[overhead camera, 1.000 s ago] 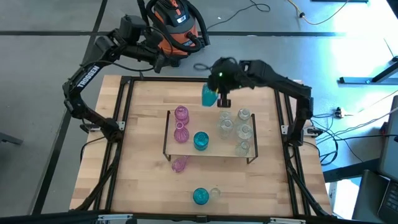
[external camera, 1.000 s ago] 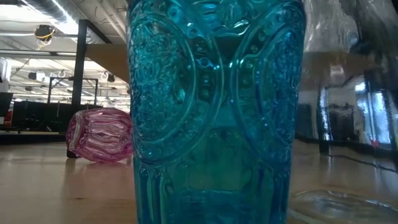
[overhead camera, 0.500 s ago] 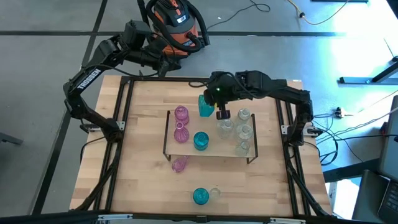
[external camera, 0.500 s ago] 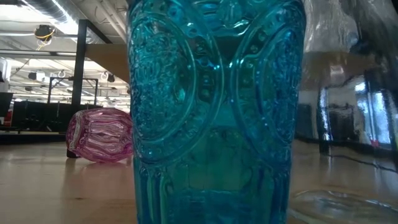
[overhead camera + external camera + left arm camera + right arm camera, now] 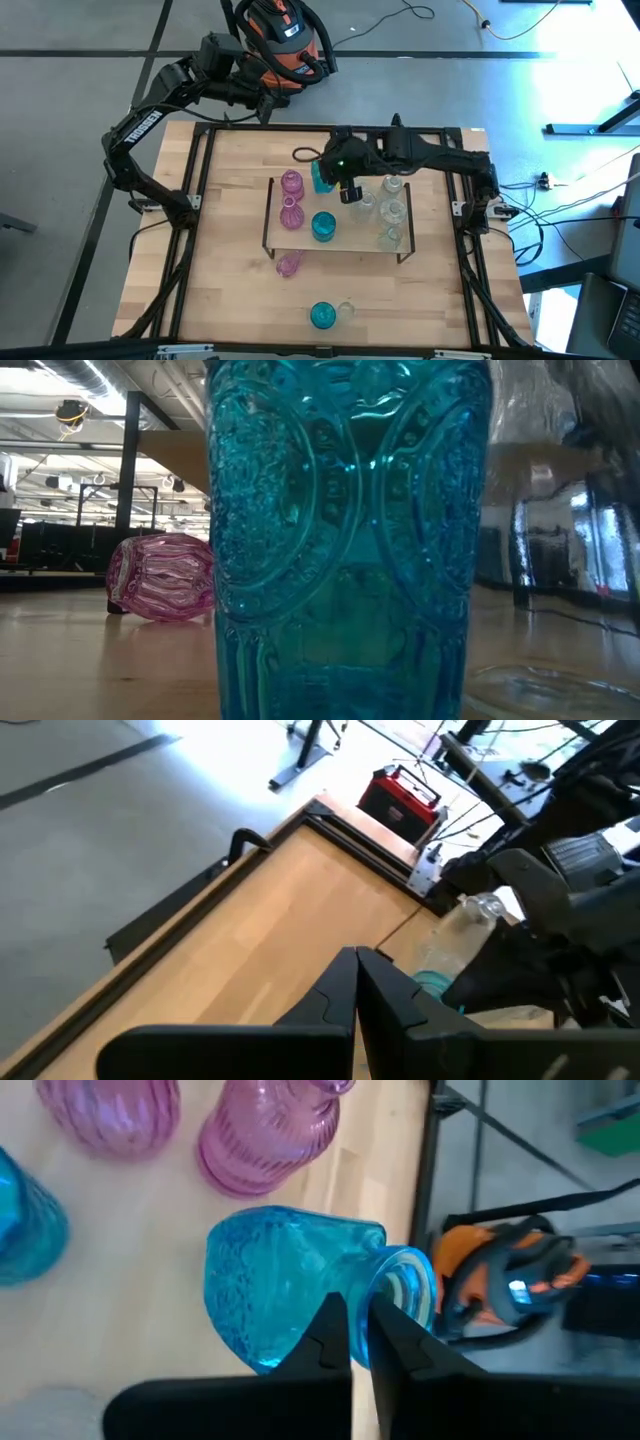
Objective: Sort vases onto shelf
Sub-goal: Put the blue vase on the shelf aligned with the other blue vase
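In the high view my right gripper (image 5: 343, 186) is shut on a teal-blue vase (image 5: 321, 178) over the far side of the shelf (image 5: 350, 240). On the shelf stand two pink vases (image 5: 291, 184), one blue vase (image 5: 323, 226) and several clear vases (image 5: 392, 212). A pink vase (image 5: 288, 264) lies on its side on the table in front of the shelf. Another blue vase (image 5: 322, 316) and a clear one (image 5: 346, 310) stand near the table's front edge. My left gripper (image 5: 262, 104) is shut and holds nothing beyond the table's far left corner. My right gripper has the blue vase by its neck (image 5: 392, 1276), close to the mouth. The fingers (image 5: 332, 1320) come slanting down from above and hide the place of contact. The vase is tilted, body (image 5: 270, 1280) toward the near side and mouth toward the far edge.
An orange and black vacuum cleaner (image 5: 285, 40) stands on the floor behind the table's far edge, next to my left arm. The low view is filled by the front blue vase (image 5: 345, 540), with the lying pink vase (image 5: 160, 590) behind it. Bare tabletop (image 5: 230, 240) lies left of the shelf.
My right gripper has carried the blue vase from the table's far edge toward the near edge and a little left, so that it now hangs over the shelf's far side beside the pink vases. Its wrist has rolled somewhat. It has stayed shut on the vase.
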### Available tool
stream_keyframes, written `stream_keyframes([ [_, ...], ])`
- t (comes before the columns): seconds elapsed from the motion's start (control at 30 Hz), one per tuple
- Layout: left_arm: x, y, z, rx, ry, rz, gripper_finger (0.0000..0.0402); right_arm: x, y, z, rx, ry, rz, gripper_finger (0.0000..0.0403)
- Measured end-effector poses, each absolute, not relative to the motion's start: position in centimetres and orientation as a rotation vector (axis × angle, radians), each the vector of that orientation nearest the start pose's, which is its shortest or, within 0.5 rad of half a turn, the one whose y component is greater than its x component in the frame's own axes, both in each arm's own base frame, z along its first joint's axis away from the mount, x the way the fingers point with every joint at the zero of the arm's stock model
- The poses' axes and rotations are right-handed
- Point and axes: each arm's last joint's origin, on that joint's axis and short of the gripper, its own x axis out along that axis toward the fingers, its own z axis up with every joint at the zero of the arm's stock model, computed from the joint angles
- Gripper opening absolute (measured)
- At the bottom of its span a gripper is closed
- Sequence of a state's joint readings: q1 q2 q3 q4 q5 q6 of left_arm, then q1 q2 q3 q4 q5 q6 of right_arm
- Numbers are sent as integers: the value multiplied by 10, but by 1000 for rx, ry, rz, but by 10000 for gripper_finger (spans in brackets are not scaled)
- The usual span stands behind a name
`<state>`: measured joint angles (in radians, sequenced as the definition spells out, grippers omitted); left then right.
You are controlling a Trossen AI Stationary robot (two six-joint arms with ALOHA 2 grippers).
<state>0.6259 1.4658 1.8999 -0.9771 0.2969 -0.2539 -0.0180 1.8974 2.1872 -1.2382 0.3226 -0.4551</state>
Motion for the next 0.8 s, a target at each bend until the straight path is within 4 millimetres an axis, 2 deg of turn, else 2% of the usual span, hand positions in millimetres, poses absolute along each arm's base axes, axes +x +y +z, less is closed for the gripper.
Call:
stream_keyframes([
  [0.2, 227, 148, 474, -454, 457, 358, 0, 384, -4, 390, -652, 1084, -108, 0],
  [0.33, 230, 144, 474, -439, 463, 340, 0, 383, -4, 386, -654, 1127, -120, 0],
  [0.43, 232, 140, 474, -433, 469, 332, 0, 385, -4, 387, -615, 1098, -139, 0],
  [0.63, 236, 132, 473, -430, 483, 371, 0, 383, -3, 402, -574, 1030, -168, 0],
  [0.8, 238, 126, 470, -424, 523, 386, 0, 382, 3, 404, -583, 1023, -157, 0],
])
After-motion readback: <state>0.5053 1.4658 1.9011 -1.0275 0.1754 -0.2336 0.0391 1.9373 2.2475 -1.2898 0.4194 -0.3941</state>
